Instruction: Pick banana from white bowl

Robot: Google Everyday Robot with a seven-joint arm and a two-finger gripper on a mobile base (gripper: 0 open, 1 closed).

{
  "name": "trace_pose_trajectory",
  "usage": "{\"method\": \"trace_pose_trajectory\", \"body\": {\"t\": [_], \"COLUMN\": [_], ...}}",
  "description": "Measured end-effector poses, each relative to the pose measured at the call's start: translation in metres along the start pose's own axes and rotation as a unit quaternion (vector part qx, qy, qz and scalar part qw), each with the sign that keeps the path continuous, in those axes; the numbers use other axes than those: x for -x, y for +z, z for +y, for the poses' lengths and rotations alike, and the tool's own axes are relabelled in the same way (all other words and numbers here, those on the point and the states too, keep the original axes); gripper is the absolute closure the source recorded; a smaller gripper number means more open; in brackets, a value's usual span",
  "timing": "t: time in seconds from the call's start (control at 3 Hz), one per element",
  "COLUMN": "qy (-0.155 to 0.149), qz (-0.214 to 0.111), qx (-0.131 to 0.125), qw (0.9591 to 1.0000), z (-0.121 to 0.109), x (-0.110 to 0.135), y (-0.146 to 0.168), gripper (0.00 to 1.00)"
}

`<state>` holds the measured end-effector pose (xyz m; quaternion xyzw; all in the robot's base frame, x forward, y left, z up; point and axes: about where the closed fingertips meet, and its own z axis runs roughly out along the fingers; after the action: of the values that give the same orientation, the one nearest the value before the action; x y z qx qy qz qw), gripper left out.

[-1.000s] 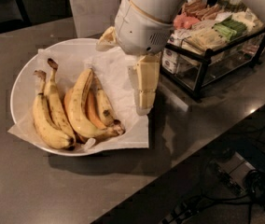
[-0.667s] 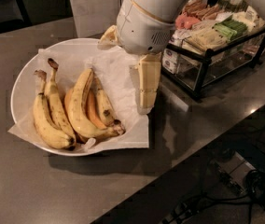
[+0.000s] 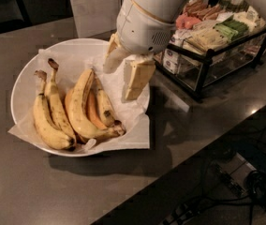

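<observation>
Hovering hand (image 3: 121,81) beside stubby, brown-blotched banana (image 3: 104,106)

A joined pair of speckled yellow bananas (image 3: 48,118) lay side by side, stems pointing away from the camera, and a long curved yellow banana (image 3: 79,107) rested just right of them. A black metal-framed, glass-sided rack (image 3: 208,55) packed with pink, green, white and tan packets stood on the dark grey countertop (image 3: 39,191), close beside the gripper (image 3: 121,81) hanging at its left end. Black cables (image 3: 259,186) sprawled on the dark floor beyond the counter's edge.
</observation>
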<state>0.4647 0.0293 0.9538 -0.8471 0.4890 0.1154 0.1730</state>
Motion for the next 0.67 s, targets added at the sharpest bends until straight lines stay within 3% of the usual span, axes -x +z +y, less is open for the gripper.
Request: {"method": "trace_pose_trajectory", "body": {"t": [0.33, 0.67], "qy": [0.000, 0.004], "qz": [0.000, -0.014], "qx": [0.000, 0.006], "qw": [1.0000, 0.9999], "z": [0.000, -0.001], "x": [0.000, 0.000], "y": [0.000, 0.012], "gripper": [0.64, 0.66]}}
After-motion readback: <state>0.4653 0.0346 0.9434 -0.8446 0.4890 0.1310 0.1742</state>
